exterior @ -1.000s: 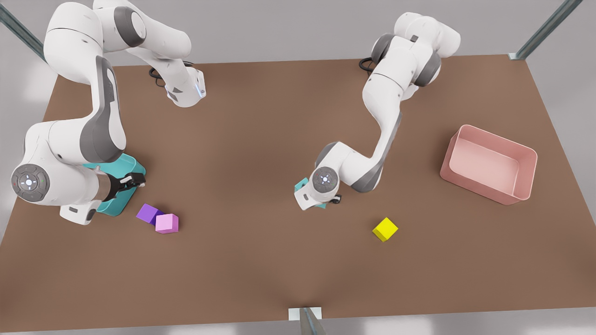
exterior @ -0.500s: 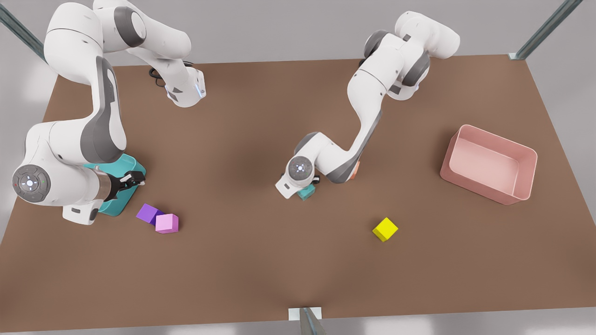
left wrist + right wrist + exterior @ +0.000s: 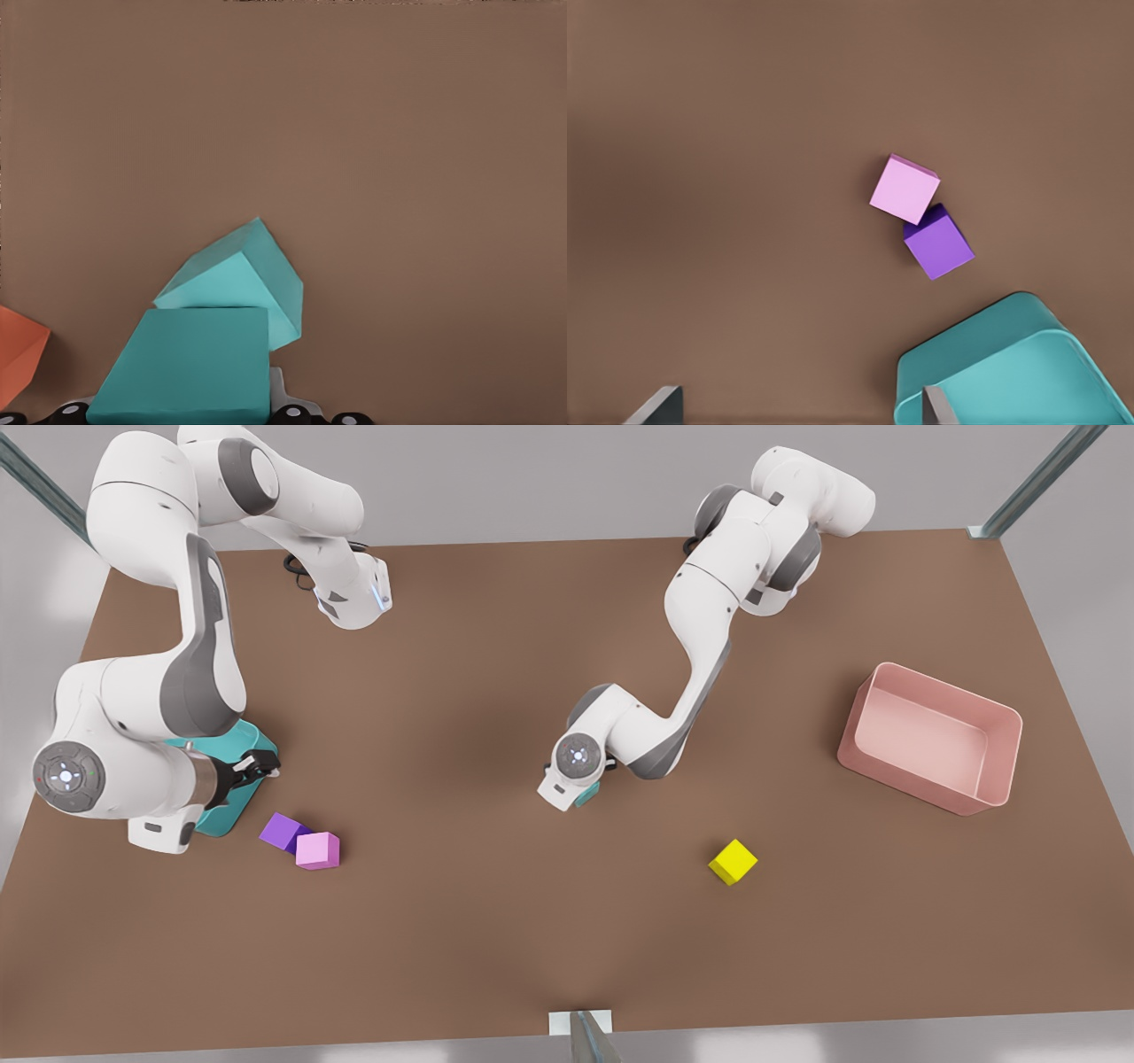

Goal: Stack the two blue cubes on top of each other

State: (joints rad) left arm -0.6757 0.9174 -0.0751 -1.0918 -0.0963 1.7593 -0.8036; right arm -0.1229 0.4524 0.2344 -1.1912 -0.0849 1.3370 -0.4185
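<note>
Left wrist view: the carried blue cube (image 3: 182,363) is seen clamped between the fingers of the left gripper (image 3: 182,409), right up against the second blue cube (image 3: 239,270), which lies on the table (image 3: 425,159) turned at an angle to it. An orange cube (image 3: 19,350) is glimpsed just beside.

The risk is judged to be misalignment. If the carried cube is lowered with its faces skewed to the one below, or off centre, it could be tipped off on release, or the lower cube could be shoved aside by an edge.

From the front view, little more than a teal sliver (image 3: 585,795) is made out beneath the left wrist near the table's middle. The right gripper (image 3: 254,766) is held waiting over the teal bin (image 3: 252,737); its fingers (image 3: 658,403) are shown apart in the right wrist view, with the pink cube (image 3: 904,189) and purple cube (image 3: 939,242) touching nearby.
</note>
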